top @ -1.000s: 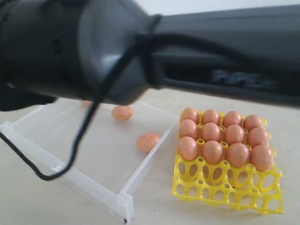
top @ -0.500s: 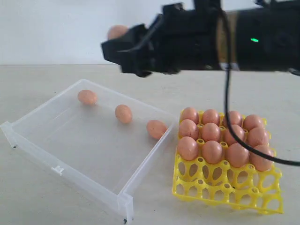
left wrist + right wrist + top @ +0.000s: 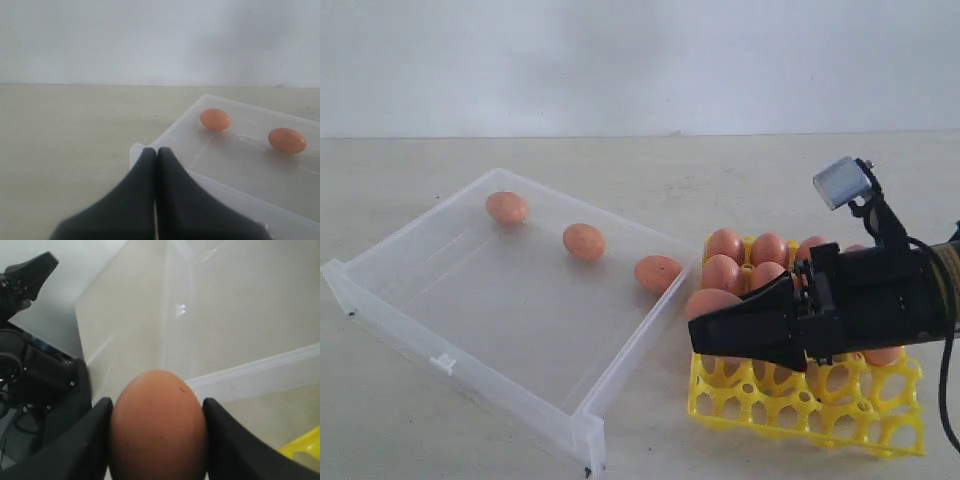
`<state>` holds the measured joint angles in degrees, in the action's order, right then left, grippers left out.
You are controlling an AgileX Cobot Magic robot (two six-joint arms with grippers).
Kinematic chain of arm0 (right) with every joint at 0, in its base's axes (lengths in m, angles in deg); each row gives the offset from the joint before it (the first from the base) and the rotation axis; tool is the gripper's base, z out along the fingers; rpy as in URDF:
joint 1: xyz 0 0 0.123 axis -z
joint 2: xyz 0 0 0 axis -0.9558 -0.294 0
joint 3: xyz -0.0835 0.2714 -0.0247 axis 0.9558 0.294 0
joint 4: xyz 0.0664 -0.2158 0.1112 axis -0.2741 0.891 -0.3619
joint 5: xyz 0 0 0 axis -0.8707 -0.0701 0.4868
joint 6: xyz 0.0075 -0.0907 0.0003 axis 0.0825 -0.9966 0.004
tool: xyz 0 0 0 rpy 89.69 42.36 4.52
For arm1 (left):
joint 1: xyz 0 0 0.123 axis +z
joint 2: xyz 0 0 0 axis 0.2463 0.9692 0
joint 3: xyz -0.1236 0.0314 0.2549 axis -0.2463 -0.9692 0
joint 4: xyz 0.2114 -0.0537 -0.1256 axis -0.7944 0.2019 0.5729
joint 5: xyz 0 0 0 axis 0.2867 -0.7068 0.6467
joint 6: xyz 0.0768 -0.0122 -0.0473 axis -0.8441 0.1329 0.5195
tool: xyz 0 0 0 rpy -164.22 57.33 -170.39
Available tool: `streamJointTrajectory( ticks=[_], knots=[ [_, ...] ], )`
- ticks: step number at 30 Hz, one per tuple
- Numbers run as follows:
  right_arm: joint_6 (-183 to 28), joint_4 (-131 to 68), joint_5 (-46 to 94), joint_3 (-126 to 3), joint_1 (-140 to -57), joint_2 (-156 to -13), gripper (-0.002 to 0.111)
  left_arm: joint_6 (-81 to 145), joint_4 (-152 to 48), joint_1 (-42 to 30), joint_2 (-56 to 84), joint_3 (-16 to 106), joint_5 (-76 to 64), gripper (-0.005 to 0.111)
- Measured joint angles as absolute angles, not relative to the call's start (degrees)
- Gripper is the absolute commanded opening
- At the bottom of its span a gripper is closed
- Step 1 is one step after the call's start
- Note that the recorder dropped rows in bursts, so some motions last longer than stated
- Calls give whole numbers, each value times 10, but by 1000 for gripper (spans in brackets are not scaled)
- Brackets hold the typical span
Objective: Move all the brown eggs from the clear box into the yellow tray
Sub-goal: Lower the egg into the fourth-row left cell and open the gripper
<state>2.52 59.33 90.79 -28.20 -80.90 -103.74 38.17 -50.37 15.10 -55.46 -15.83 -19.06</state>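
Note:
My right gripper (image 3: 701, 331) is shut on a brown egg (image 3: 709, 302), holding it low over the front left part of the yellow tray (image 3: 802, 411). The right wrist view shows this egg (image 3: 157, 424) filling the gap of the right gripper (image 3: 156, 412). Several brown eggs (image 3: 769, 250) fill the tray's rear rows, partly hidden behind the arm. In the clear box (image 3: 440, 355), three eggs lie along the far side: one at the far left (image 3: 507, 207), one in the middle (image 3: 584, 241), one by the right wall (image 3: 658, 273). My left gripper (image 3: 156, 153) is shut and empty, just outside a box corner (image 3: 137, 150).
The box and tray sit side by side on a pale tabletop (image 3: 410, 440). My right arm (image 3: 890, 295) reaches in from the right, with a cable (image 3: 946, 400) hanging to the right of the tray. A plain wall (image 3: 620, 60) runs behind. The tray's front cells (image 3: 860, 420) stand open.
My right arm has swung from close over the box, across the view, down to the tray, carrying an egg. The egg nearest the box's right wall rolled slightly.

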Motion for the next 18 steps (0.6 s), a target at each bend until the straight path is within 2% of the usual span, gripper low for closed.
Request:
streamJointTrajectory(
  ticks=[8,18],
  knots=[
    [-106,572,806,-281,-815,-1104,-1,382,-504,151,-555,-158,-191,-4],
    [-266,511,787,-281,-815,-1138,-1,382,-504,151,-555,-158,-191,-4]
  ],
)
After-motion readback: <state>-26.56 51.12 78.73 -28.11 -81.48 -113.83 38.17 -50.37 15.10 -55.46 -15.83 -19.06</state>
